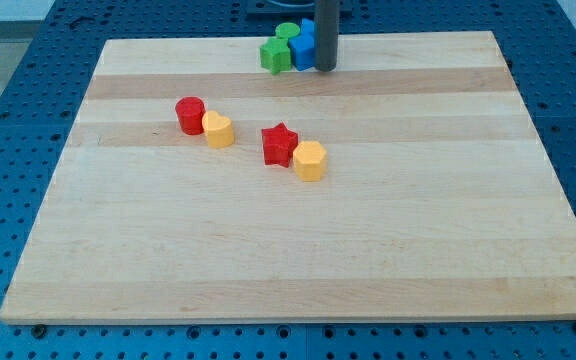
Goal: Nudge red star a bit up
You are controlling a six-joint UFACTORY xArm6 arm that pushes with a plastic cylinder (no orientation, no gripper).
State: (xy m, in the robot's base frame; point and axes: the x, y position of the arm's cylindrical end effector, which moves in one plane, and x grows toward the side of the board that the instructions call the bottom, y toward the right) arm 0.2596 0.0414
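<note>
The red star (279, 144) lies near the middle of the wooden board (298, 250), touching a yellow hexagon block (310, 160) at its lower right. My tip (325, 69) is at the view's top, well above the red star and to its right, right beside a blue block (304, 45). The rod runs straight up out of the view.
A red cylinder (189, 115) and a yellow block (218, 130) sit together left of the star. Two green blocks (276, 55) (287, 33) cluster with the blue one at the board's top edge. A blue perforated table (28, 100) surrounds the board.
</note>
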